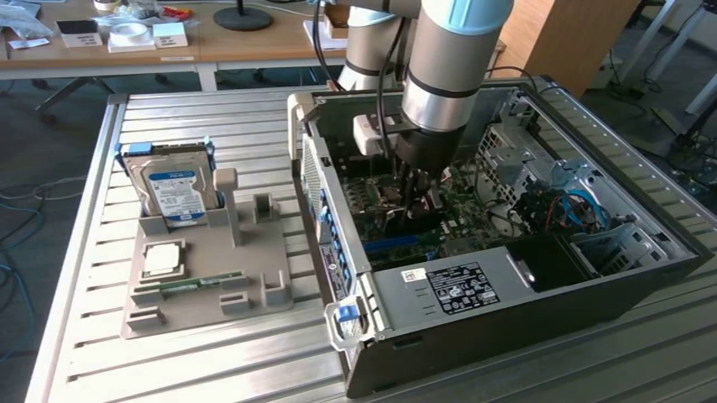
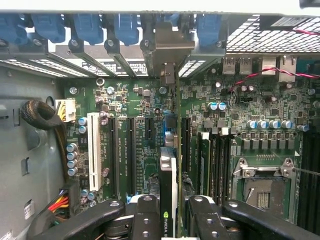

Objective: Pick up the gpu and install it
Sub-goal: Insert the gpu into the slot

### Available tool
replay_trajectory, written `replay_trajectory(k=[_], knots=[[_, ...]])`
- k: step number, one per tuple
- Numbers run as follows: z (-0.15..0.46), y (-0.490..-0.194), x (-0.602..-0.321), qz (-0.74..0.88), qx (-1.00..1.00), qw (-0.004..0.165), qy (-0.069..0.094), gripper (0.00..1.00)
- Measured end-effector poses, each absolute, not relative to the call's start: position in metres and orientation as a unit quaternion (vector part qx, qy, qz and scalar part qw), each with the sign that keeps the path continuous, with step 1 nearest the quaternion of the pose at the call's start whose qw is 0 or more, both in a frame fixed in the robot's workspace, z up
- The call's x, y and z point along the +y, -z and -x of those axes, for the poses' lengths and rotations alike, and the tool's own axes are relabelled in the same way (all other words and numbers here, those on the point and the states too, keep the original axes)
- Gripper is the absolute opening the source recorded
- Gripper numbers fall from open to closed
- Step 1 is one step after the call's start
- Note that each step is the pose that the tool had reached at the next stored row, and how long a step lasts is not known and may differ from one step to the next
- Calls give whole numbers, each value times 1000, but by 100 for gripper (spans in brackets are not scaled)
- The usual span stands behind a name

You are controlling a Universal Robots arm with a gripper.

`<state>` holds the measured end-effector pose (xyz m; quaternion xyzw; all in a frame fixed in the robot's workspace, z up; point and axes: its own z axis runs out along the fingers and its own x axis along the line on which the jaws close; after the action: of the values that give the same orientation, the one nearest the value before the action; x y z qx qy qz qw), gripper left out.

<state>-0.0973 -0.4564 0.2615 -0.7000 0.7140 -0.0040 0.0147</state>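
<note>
Tabletop of metal slats carries it all: open computer case lying at its edge on the exterior view's right, grey parts tray near the opposite edge. Arm is reaching straight down into the case! Gripper pinches the gpu edge-on, upright over the motherboard, its metal bracket at the rear slot openings. Hard drive stands in the tray, memory stick lying flat nearby.

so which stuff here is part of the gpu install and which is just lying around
In the job:
- gpu, edge-on, held in the pincer
- open computer case
- motherboard with its slots

Lying about:
- hard drive in the grey holder
- memory stick
</note>
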Motion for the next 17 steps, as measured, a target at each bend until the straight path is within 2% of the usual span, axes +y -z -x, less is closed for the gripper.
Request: replay_trajectory(k=[17], knots=[[96,-262,-456,703,711,15,4,27]])
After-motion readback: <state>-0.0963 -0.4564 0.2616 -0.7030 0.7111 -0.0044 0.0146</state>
